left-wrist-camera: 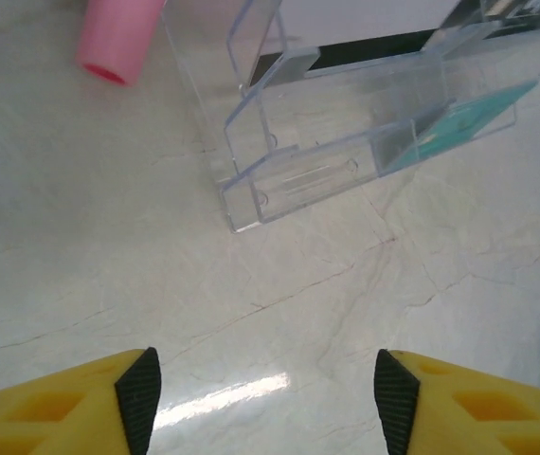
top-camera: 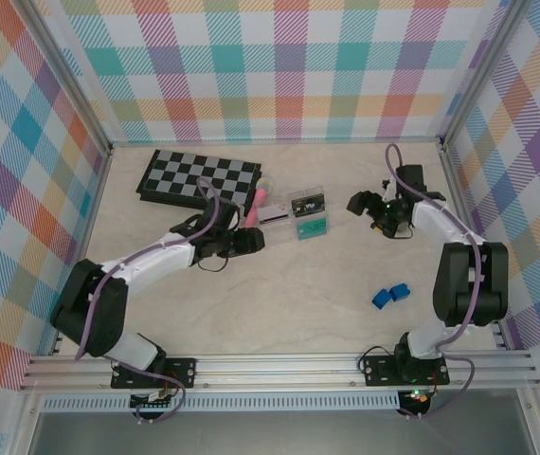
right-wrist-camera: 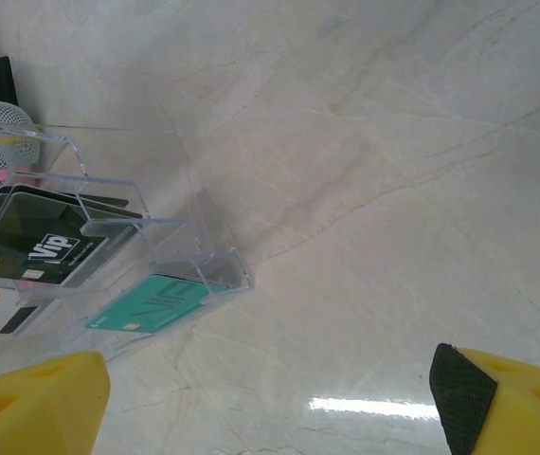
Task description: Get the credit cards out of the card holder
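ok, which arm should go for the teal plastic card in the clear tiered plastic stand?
Right, probably. The right gripper stands open off the clear tiered plastic stand's right end, with the teal plastic card and the black plastic card exposed. The left gripper, also open, faces the stand's end wall.

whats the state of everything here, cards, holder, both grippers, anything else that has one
teal card: in the clear holder, low tier, not taken out
black card: in the holder, tier above, not taken out
clear holder: standing on the table, holding the teal, black and white cards
pink tube: lying on its side
checkerboard: lying flat
left gripper: open, empty
right gripper: open, empty
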